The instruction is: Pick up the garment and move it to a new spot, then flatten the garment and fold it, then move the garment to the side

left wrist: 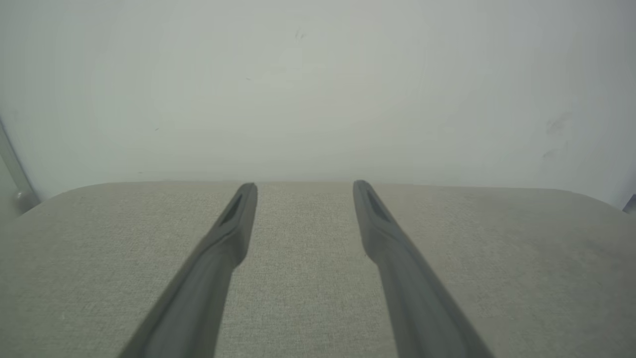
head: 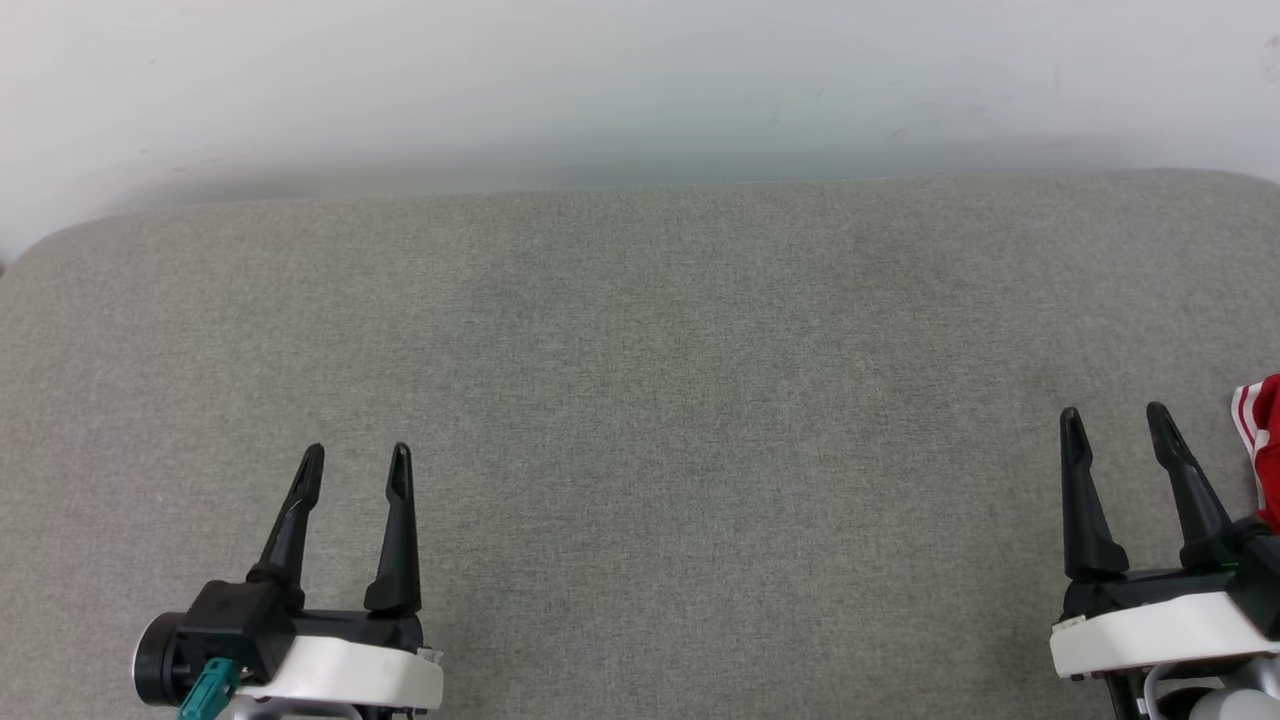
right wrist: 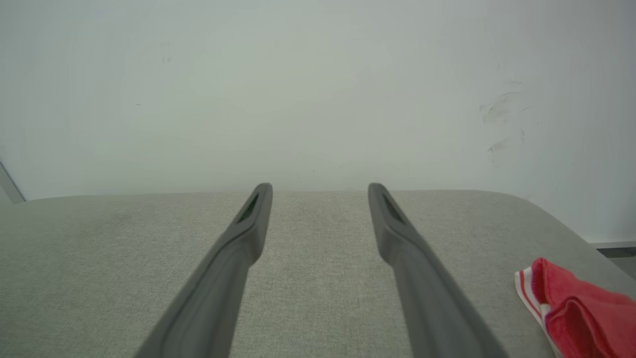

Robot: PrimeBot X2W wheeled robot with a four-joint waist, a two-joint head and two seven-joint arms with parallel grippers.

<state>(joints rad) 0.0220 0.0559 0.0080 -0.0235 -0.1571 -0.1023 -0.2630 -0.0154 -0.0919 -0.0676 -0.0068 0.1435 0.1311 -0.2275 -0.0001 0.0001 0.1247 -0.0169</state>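
The left gripper (head: 358,452) and right gripper (head: 1113,410) are held parted and empty over the grey pad (head: 640,380). The garment (head: 1265,435) lies bunched at 3 o'clock, just beside the right gripper. Pick-up is judged done, so no rightward reach is called for.

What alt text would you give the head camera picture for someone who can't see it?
Two open grippers, the left gripper and the right gripper, hover over a grey fabric surface, holding nothing. A corner of the red garment with white stripes peeks in at the right edge, just beyond the right gripper.
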